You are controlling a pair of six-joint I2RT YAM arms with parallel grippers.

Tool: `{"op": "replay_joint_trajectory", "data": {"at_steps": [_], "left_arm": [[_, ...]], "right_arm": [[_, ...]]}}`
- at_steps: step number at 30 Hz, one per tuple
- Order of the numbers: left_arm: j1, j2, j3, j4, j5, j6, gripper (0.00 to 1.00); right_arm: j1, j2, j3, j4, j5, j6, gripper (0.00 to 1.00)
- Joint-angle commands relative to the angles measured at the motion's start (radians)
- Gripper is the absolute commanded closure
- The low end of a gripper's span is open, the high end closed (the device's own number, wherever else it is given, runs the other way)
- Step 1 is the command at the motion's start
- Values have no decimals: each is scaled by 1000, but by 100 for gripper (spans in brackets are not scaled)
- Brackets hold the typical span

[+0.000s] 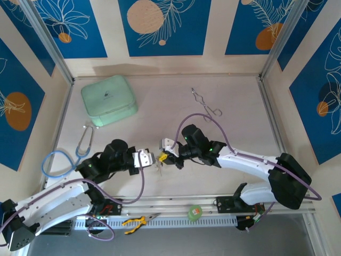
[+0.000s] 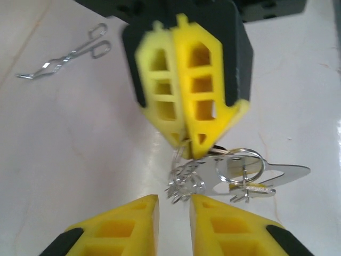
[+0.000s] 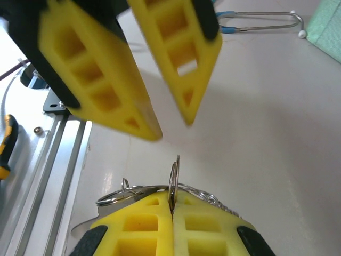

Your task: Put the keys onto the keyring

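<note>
Top external: both arms stretch low over the worktop point(image 1: 160, 106). The left gripper point(image 1: 151, 159) and right gripper point(image 1: 163, 157) are nearly tip to tip, with open room all round.

Left wrist: the left jaws are slightly apart and empty, just short of the dangling keyring point(image 2: 240, 165).

Right wrist: the right jaws are pinched together on the keyring point(image 3: 173, 178), which stands upright and edge-on.

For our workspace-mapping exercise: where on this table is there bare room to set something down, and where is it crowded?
Free: back strip between mint case and forceps; right side between forceps and right arm. Crowded: centre, where left pincer and right pincer meet at the keyring; stethoscope hugs the left edge.
</note>
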Motion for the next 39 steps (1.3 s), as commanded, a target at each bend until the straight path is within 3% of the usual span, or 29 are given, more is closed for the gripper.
{"op": "replay_joint_trajectory", "data": {"at_steps": [1,6,19,25,32,33,36,39], "left_arm": [[4,29,-45,121,108,31,79],[3,46,-91,220,120,-10,80],[4,12,-74,173,117,-36,76],[4,45,-72,222,131,-63,82],[4,28,-77,232,138,-79,100],[4,22,-84,240,140,-88,100],[4,2,-114,290,146,-127,100],[5,-11,-146,359,157,-169,100]], "right_arm": [[-5,-18,44,-86,-58,-46,100],[-7,-26,67,-131,-62,-66,100],[11,-23,93,-176,-1,-129,100],[30,-15,107,-167,10,-127,100],[33,-29,95,-149,33,-113,100],[29,-37,84,-135,38,-99,97],[3,-67,37,-86,23,-54,74],[-10,-84,-8,-62,11,-26,71]]}}
